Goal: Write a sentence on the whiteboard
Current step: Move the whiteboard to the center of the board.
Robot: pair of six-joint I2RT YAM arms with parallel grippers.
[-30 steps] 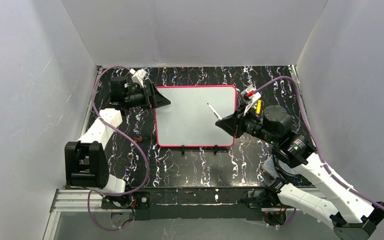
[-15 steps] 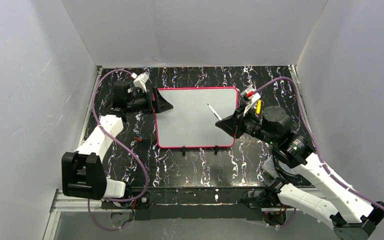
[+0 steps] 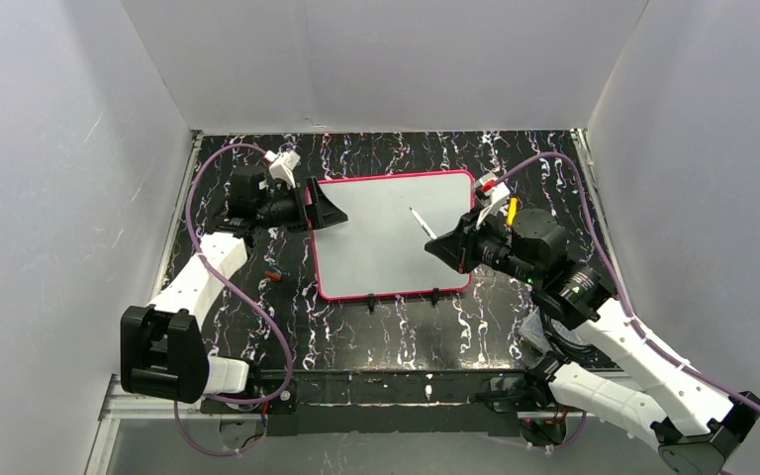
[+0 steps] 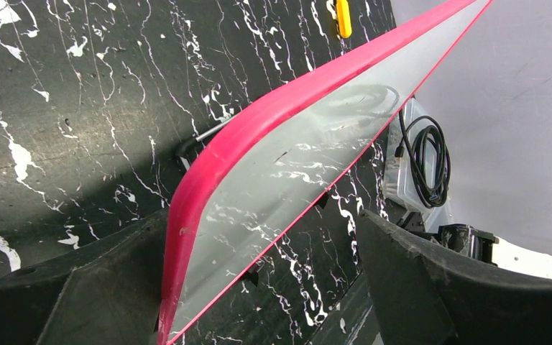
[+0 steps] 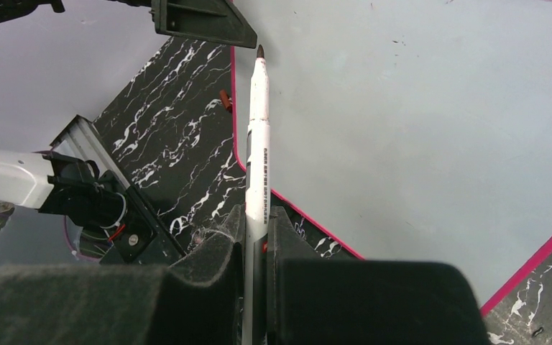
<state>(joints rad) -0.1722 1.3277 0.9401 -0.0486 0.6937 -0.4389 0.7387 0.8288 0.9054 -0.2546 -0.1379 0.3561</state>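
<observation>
- The whiteboard [image 3: 376, 247] stands tilted on the dark marbled bench [image 3: 356, 341] between the two arms. It sits a little skewed, with its small black clip feet along the near edge.
- No lettering shows on its face in any view, so judge the sentence as not yet begun.
- Expect the board to be light, thin and stiff. With its glossy face and little feet it will likely skate on the bench once the pen pushes against it.
- Take hold of it at the pink-red frame, never on the white face. The frame gives the fingers a rounded lip, and a grip there keeps the writing area free.
- Your left gripper [image 3: 323, 206] stands wide open and holds nothing. Its fingers straddle the board's left edge near the far corner. The wrist view shows the frame running between them, and one finger looks to be against it.
- Closing there would brace the board, but squeeze gently, as a thin panel may tip over or flex.
- Your right gripper [image 3: 447, 247] is clamped on the pen [image 5: 259, 144]. The bare dark tip points out over the board's face. The tip is not touching the board.
- The pen is slim and smooth, with much of its length sticking out past the fingers. Press lightly, or it may slip or swing in the grip.
</observation>
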